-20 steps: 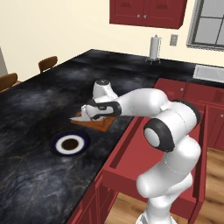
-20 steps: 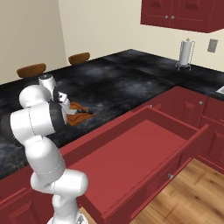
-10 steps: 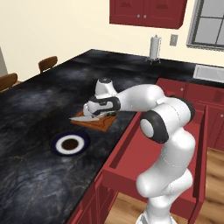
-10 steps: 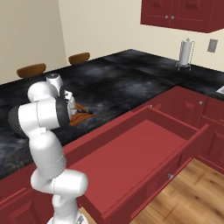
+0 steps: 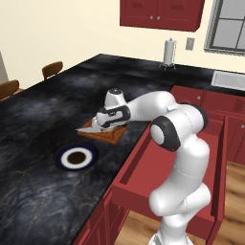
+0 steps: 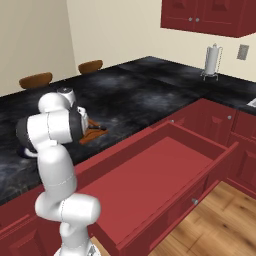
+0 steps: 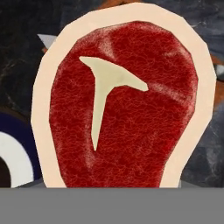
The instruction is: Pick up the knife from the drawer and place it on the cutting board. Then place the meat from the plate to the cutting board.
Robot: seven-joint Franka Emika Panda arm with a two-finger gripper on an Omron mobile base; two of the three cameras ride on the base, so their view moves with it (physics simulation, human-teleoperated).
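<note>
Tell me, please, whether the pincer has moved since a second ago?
Yes: the pincer has drifted slightly right over the cutting board, away from the plate.

wooden cutting board (image 5: 103, 132), glossy counter (image 5: 43, 124)

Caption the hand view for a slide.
Close-up of the raw meat with its T-shaped bone, above the dark counter, the plate at the left edge.

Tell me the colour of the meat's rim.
Pale cream around the red meat, with a T-shaped bone mark; clearest in the hand view.
</note>
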